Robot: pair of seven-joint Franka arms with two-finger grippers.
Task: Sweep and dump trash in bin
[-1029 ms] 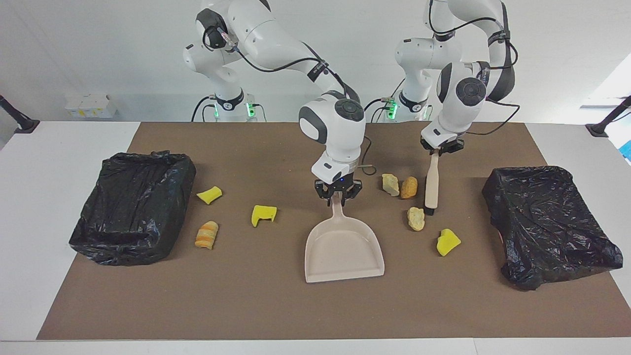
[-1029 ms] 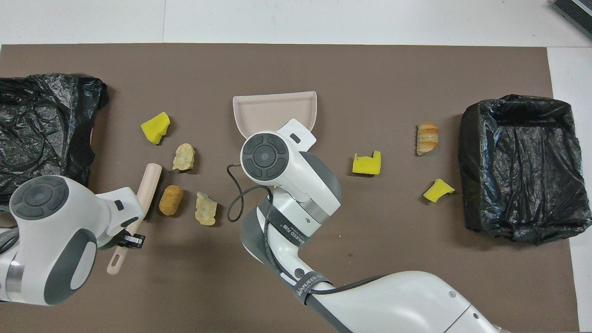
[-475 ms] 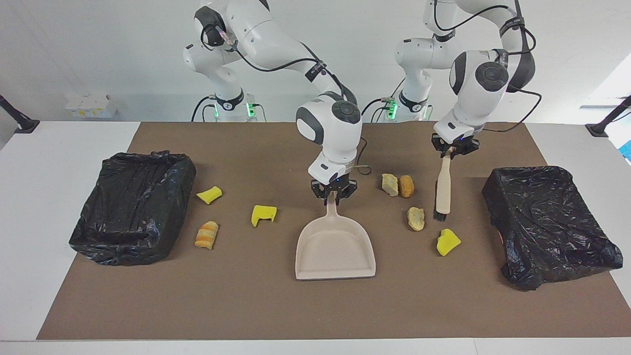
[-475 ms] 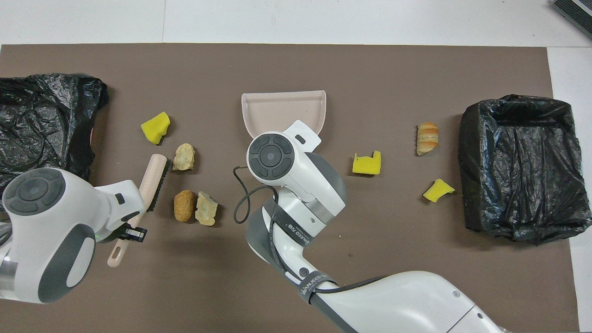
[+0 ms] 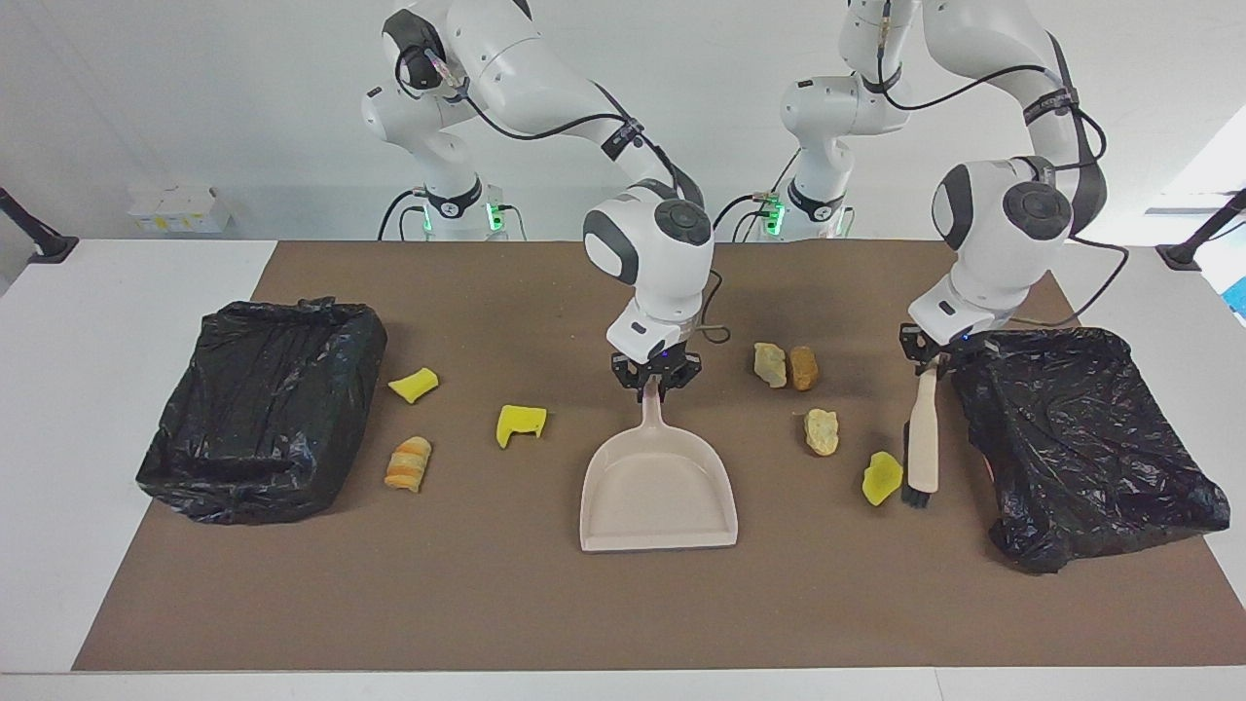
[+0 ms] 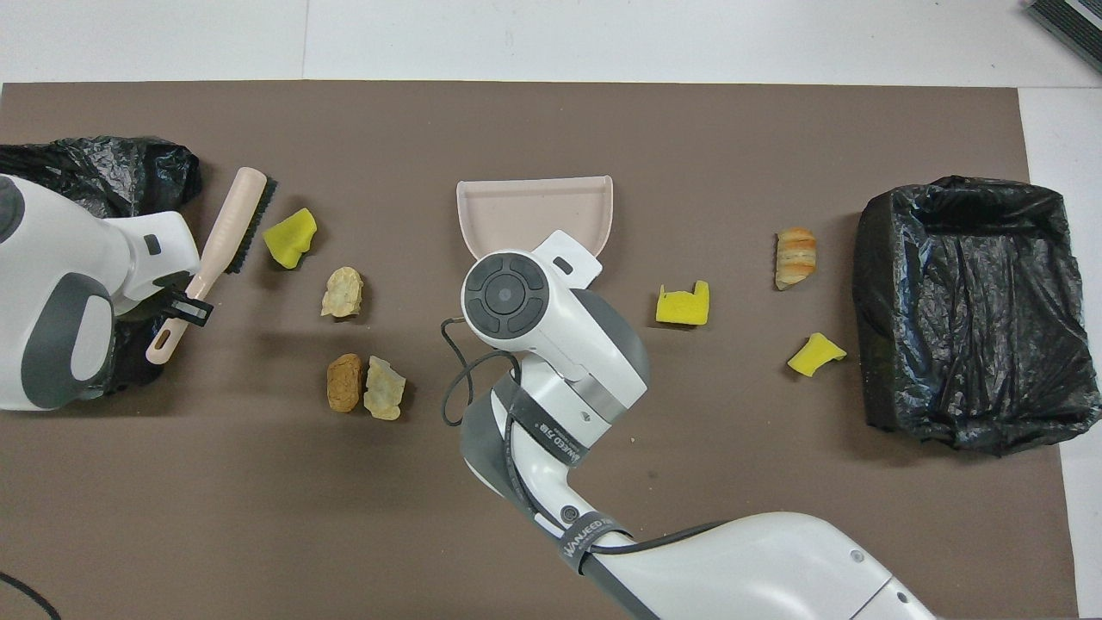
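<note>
From my remote station, nearest the robots sit two tan scraps (image 6: 364, 385), side by side. My right gripper (image 5: 655, 382) pinches the dustpan (image 5: 659, 492) by its handle at mid-table. My left gripper (image 5: 936, 356), clamped on the brush (image 5: 922, 450), has swung out toward the left arm's bin (image 5: 1081, 438); its bristles are now beside the yellow sponge chunk (image 5: 882, 479), ready, I judge, to sweep it panward. Nothing is binned yet.
</note>
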